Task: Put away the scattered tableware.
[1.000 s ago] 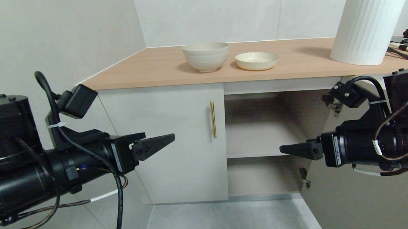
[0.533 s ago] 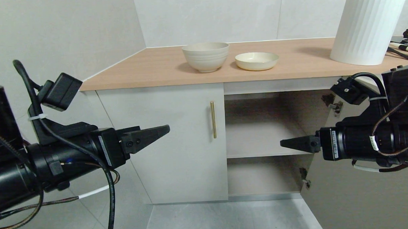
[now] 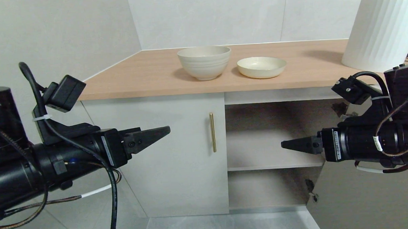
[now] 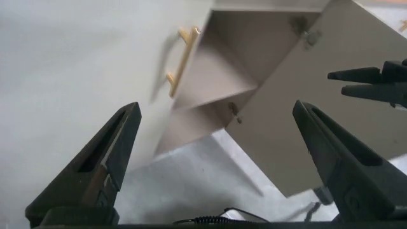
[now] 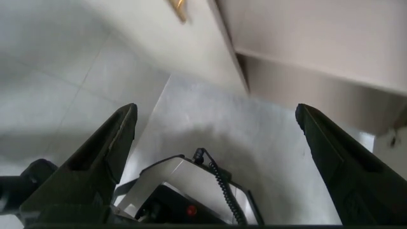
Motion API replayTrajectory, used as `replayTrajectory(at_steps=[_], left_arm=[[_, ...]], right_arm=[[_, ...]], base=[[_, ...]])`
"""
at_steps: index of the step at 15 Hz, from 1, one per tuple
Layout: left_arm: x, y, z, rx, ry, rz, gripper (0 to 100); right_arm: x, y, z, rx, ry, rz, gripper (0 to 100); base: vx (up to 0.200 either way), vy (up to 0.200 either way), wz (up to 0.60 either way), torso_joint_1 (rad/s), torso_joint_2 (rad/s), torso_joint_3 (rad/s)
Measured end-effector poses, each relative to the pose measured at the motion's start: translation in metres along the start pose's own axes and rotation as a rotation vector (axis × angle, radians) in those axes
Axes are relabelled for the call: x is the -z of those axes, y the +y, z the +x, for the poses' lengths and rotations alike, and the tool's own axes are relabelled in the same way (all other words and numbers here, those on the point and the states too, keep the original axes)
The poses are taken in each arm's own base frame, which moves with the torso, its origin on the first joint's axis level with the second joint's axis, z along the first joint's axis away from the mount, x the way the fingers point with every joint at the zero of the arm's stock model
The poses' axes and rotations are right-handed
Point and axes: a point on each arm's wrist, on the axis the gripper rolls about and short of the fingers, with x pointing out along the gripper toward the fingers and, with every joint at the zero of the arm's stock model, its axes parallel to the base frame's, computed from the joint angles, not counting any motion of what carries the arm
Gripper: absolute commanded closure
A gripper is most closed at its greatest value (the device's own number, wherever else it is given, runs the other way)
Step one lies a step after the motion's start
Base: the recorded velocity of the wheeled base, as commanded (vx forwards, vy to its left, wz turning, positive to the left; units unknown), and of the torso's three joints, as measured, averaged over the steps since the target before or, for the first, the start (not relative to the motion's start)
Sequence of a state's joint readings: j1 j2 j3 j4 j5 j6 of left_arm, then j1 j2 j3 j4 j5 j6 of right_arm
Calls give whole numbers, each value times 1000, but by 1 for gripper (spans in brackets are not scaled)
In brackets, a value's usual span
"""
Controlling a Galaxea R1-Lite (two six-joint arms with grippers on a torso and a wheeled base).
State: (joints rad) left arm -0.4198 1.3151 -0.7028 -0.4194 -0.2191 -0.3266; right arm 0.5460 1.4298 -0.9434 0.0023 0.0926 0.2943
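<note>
Right cupboard bay (image 3: 266, 148) — open, left door (image 3: 171, 156) shut

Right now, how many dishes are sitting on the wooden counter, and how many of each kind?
Deep bowl: 1
Shallow dish: 1
Total: 2 dishes, side by side on the counter

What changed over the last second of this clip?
The left gripper drew back toward the robot's left and rose slightly; the right gripper barely rose. Then the head camera shifted. Nothing grasped or released. Bowl and shallow dish stayed on the counter.
</note>
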Motion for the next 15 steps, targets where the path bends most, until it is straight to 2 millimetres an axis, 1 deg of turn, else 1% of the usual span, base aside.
replayTrajectory(at_steps=[2, 8, 12, 13, 15], left_arm=[[0, 1, 0, -3, -1, -1, 0], [-2, 0, -3, 3, -13, 0, 0], [-1, -2, -7, 52, 10, 0, 0], [0, -2, -7, 52, 11, 0, 0], [0, -2, -7, 52, 12, -1, 0]], right_arm=[[2, -1, 0, -3, 4, 0, 0], [8, -2, -2, 2, 12, -10, 0], [8, -2, -5, 0, 5, -24, 0], [8, -2, -6, 1, 5, -25, 0], [9, -2, -6, 1, 6, -26, 0]], base=[[200, 0, 0, 5, 0, 9], [0, 0, 0, 0, 0, 0], [0, 0, 0, 0, 0, 0], [0, 0, 0, 22, -95, -41], [0, 0, 0, 56, -295, -227]])
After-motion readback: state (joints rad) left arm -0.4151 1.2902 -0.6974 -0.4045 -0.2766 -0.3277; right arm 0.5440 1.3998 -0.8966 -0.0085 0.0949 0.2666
